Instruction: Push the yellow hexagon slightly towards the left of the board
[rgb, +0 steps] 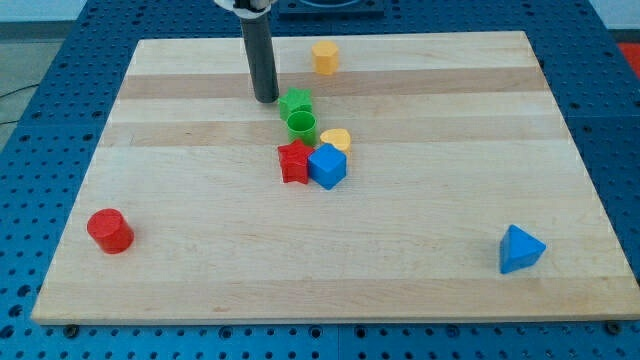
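Clearly, your tip (266, 99) sat left of the yellow hexagon (324, 57); with no hand to read, pushing from there risked driving it right.

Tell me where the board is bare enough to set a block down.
Bare: the stretch between the red cylinder and the blue pyramid, and the view's right beyond the yellow hexagon. Crowded: the middle cluster of green star, green cylinder, yellow heart, red star, blue cube, with my tip beside it.

Straight dark grey rod, smooth cylinder; my tip (266, 100) blunt; pale mount above
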